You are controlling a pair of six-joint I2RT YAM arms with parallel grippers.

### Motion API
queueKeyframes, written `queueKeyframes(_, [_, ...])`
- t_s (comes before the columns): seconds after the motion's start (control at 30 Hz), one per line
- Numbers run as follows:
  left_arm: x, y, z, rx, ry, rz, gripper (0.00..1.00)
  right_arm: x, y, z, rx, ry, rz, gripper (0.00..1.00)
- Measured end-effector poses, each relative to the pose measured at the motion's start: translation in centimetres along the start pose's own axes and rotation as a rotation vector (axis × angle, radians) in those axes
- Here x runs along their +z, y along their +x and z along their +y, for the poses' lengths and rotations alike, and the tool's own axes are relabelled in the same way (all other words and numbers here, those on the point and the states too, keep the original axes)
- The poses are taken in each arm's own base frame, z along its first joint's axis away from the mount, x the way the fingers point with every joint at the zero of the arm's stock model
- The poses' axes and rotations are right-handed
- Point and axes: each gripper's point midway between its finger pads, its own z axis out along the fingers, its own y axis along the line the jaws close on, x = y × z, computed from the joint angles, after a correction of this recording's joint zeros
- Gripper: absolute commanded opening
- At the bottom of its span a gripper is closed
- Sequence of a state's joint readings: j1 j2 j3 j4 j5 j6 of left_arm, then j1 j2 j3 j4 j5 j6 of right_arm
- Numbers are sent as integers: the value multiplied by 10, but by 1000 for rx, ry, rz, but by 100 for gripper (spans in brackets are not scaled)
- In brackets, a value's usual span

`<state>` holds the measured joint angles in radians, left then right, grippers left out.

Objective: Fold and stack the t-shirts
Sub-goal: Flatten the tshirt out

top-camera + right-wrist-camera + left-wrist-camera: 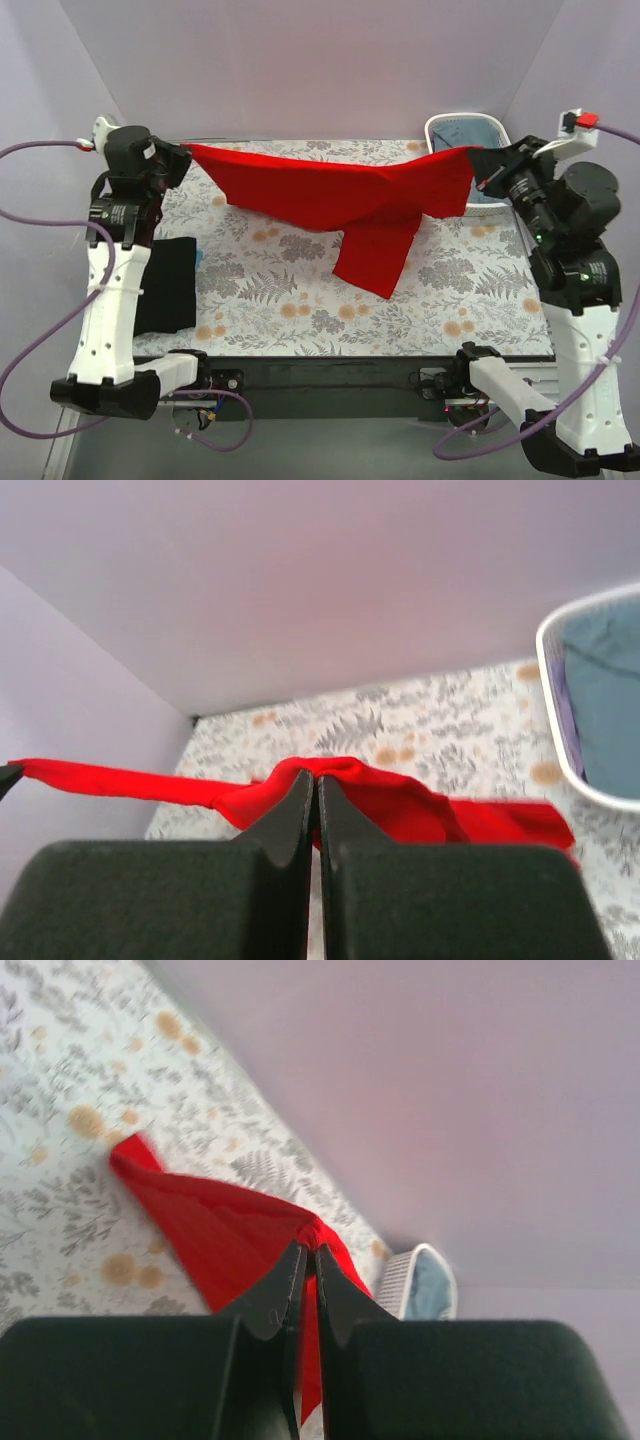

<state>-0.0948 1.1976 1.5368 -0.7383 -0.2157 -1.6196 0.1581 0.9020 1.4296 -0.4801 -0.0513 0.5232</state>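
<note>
The red t-shirt (330, 195) hangs stretched in the air across the back of the table, one sleeve drooping down at the middle. My left gripper (183, 153) is shut on its left corner; in the left wrist view the red t-shirt (215, 1230) bunches at my left gripper (308, 1255). My right gripper (478, 160) is shut on its right corner; in the right wrist view the red t-shirt (400, 800) drapes over my right gripper (315, 780). The black t-shirt (165, 285) lies folded at the table's left edge, partly behind my left arm.
A white basket (468, 135) with blue-grey cloth inside stands at the back right corner, just behind my right gripper; it also shows in the left wrist view (420, 1285) and the right wrist view (590, 695). The floral table cloth (290, 300) covers the table. Lilac walls close three sides.
</note>
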Motion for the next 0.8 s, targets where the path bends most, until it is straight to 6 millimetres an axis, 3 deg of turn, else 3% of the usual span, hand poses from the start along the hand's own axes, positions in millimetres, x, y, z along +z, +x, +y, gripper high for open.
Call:
queueKeyframes(0.23, [-98,-70,-67,-53,237,-157,0,-77,-99,62,-80,-127,-267,1])
queueKeyframes(0.33, [-128,-91,-87,-69,314,-206,0,-108,-127,81,-103,-175,-364,1])
queueKeyframes(0.43, [-140,-100,-98,-75,356,-229,0,-116,-135,87,-114,-191,-396,1])
queueKeyframes(0.57, [-110,-90,-98,-64,329,-197,0,-80,-121,76,-116,-169,-341,1])
queueKeyframes(0.67, [-53,-69,-93,-39,269,-143,0,-26,-101,60,-112,-146,-256,1])
queueKeyframes(0.8, [41,-26,-74,8,176,-49,0,60,-60,35,-102,-131,-122,1])
